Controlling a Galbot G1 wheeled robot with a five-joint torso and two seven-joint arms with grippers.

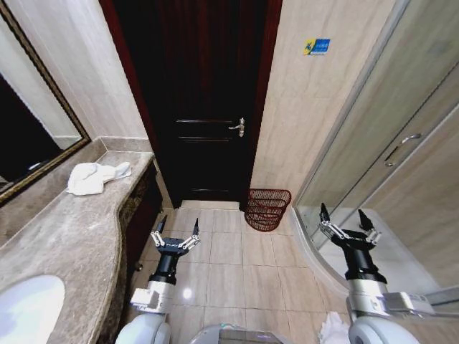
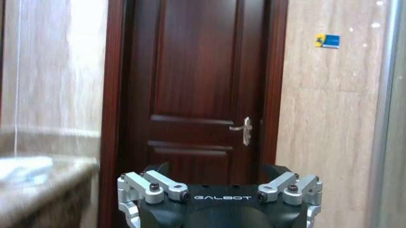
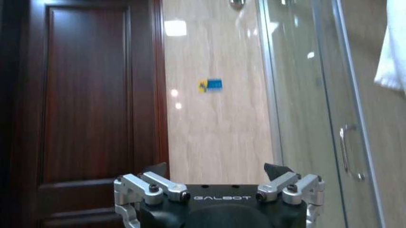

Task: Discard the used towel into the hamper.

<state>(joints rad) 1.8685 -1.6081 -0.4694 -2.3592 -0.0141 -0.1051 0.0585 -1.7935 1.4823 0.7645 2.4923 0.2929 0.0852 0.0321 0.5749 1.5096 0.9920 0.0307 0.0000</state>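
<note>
A crumpled white towel [image 1: 95, 176] lies on the marble counter [image 1: 64, 244] at the left, near the mirror. The hamper [image 1: 269, 208], a dark red openwork basket, stands on the floor against the wall right of the door. My left gripper [image 1: 178, 229] hangs open over the floor tiles beside the counter's edge, well below and right of the towel. My right gripper [image 1: 347, 218] is open too, held by the shower's curved sill, right of the hamper. Both hold nothing. In the left wrist view a blurred white towel [image 2: 22, 168] rests on the counter.
A dark wooden door [image 1: 204, 100] with a lever handle [image 1: 237, 127] faces me. A mirror [image 1: 29, 122] lines the left wall and a white basin [image 1: 29, 308] sits in the near counter. The glass shower enclosure [image 1: 387, 158] fills the right side. Tiled floor lies between.
</note>
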